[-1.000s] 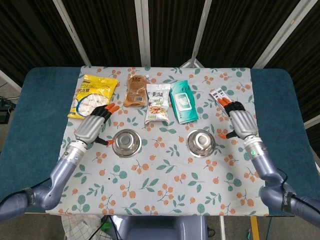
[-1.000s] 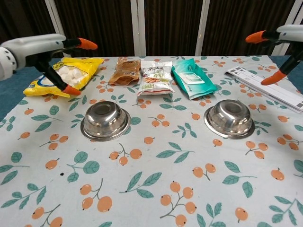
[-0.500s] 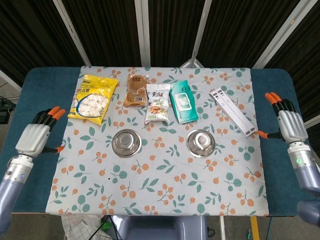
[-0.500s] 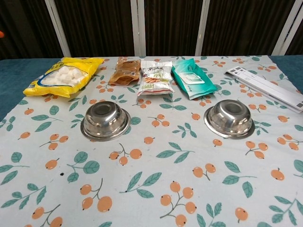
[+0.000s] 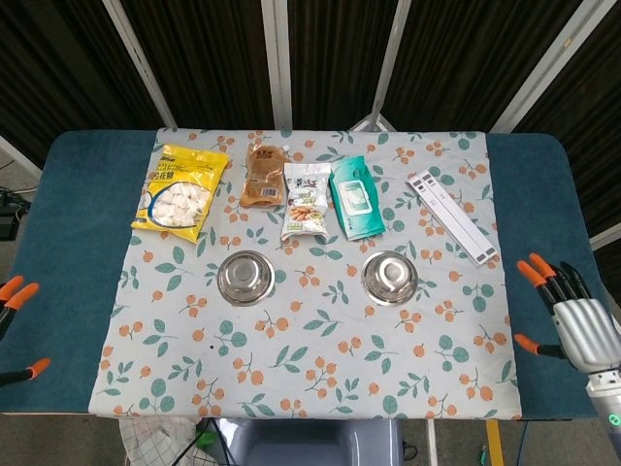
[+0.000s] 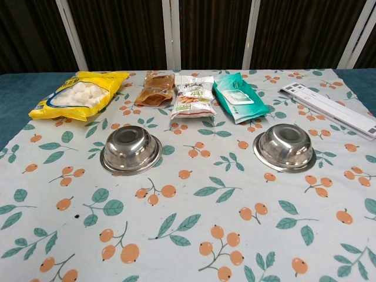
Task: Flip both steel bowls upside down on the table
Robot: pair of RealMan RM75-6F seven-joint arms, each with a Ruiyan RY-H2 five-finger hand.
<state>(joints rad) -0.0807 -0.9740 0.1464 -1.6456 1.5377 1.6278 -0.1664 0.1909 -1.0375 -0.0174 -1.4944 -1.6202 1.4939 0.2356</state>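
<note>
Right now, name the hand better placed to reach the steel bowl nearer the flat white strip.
Right, probably. The right hand is open at the far right, on the same side as that round steel bowl. Only fingertips of the left hand show at the far left, with the other steel bowl between.

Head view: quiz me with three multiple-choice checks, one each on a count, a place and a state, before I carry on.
1. How many steel bowls stand on the floral cloth?
A one
B two
C three

2. Behind them, what lies furthest left?
A yellow bag
B green wipes pack
C brown pouch

3. The right hand:
A holds a bowl
B grips the white strip
C holds nothing, fingers apart

Answers:
1. B, a pair sits side by side mid-cloth, domes up.
2. A, it is at the row's left end.
3. C, it hangs off the cloth's right edge, away from everything.
</note>
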